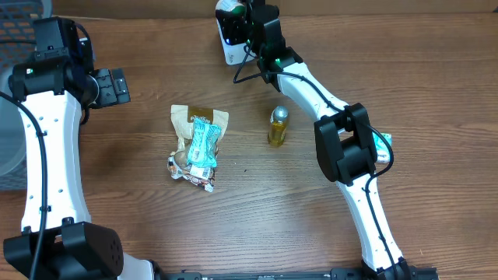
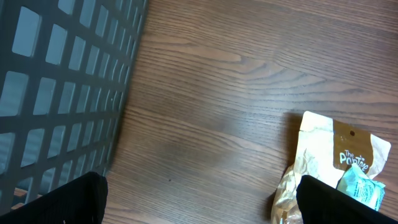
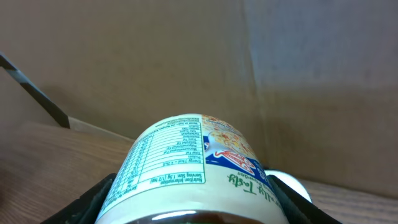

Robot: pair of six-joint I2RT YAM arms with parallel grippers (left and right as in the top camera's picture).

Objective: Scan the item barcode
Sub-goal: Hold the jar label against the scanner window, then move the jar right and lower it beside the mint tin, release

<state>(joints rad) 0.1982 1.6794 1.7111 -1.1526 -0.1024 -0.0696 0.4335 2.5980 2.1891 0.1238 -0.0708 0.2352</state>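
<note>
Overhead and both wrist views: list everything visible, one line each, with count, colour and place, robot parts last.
cup: one, white with printed label, in the jaws of the right arm, far table edge.
white device: one, white, far edge by the cup; possibly the scanner.
snack packets: small pile, tan, teal, silver, mid-table.
bottle: one, yellow, upright, right of the snack packets.
basket: one, dark grey mesh, far left.
teal item: one, mostly hidden behind the right arm.
table: one, brown wood.
left arm: one, white and black, jaws open, empty, left of the snack packets.
right arm: one, white and black, jaws closed on the cup.
</note>
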